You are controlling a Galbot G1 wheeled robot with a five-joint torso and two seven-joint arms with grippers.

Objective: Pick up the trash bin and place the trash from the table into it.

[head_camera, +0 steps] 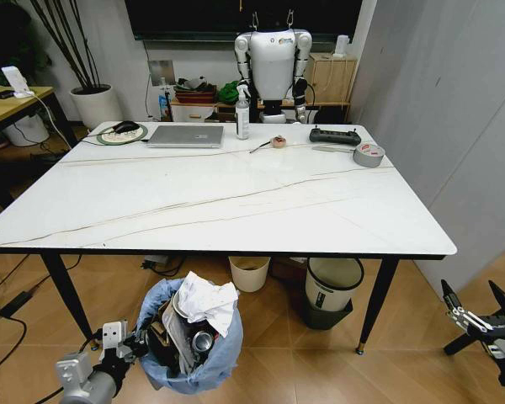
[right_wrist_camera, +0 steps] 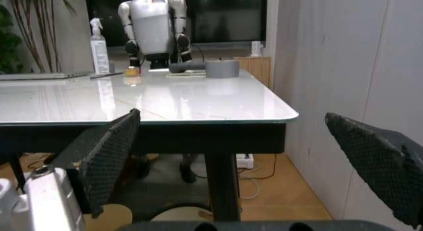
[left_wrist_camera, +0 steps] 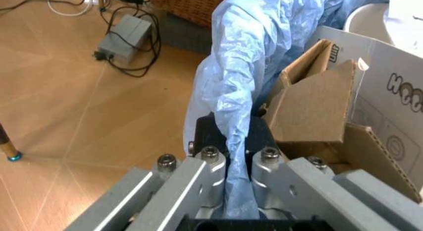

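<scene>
The trash bin (head_camera: 194, 353), lined with a light-blue bag, stands on the floor in front of the table (head_camera: 210, 206). It holds trash: a white paper wad (head_camera: 207, 300), brown cardboard pieces (left_wrist_camera: 317, 107) and a can. My left gripper (head_camera: 140, 343) is at the bin's left side, shut on its rim and the blue liner (left_wrist_camera: 231, 92); the left wrist view shows the fingers (left_wrist_camera: 210, 164) pinching the plastic. My right gripper (head_camera: 481, 308) hangs low at the right, off the table's front right corner, and stands open with nothing between its fingers (right_wrist_camera: 106, 159).
Under the table stand a plain cream bin (head_camera: 250, 273) and a white bin with a black rim (head_camera: 332, 286). On the table's far side are a laptop (head_camera: 185, 135), spray bottle (head_camera: 242, 114) and grey tape roll (head_camera: 369, 154). A grey wall runs along the right. Cables and an adapter (left_wrist_camera: 122, 35) lie on the floor.
</scene>
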